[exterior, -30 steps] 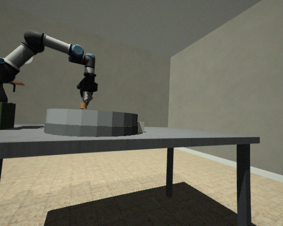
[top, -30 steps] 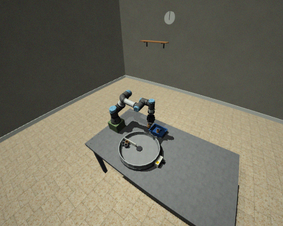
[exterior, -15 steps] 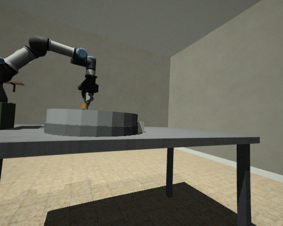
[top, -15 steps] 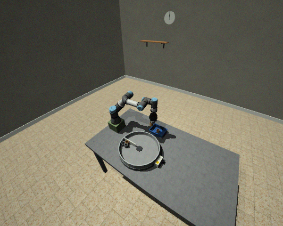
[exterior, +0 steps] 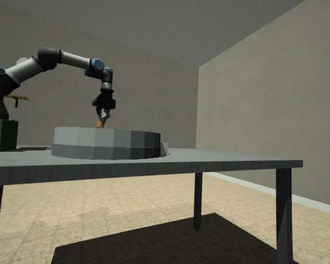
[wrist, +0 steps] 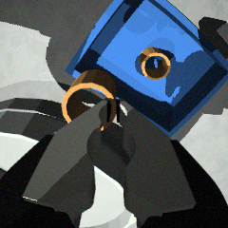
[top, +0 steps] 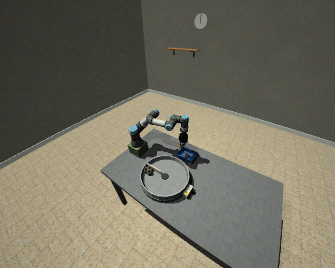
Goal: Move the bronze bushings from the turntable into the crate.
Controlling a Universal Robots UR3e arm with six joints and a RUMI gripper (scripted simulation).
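Bronze bushing (top: 180, 146) (exterior: 99, 124) (wrist: 97, 77) at crate's left

Held beside crate (top: 183, 159) (wrist: 87, 40), tool (top: 182, 143) (exterior: 103, 122) (wrist: 114, 100) clamped on its wall. Probably light, stiff, slippery; wall pinch suits, may pivot. Inside crate: second bronze bushing (top: 186, 154) (wrist: 151, 50).

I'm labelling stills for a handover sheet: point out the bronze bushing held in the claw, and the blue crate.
Held bronze bushing (top: 180, 146) (exterior: 99, 124) (wrist: 99, 79): top, exterior and wrist views, on its outer wall.
Blue crate (top: 191, 154) (wrist: 121, 49): top and wrist views, on its inside floor.
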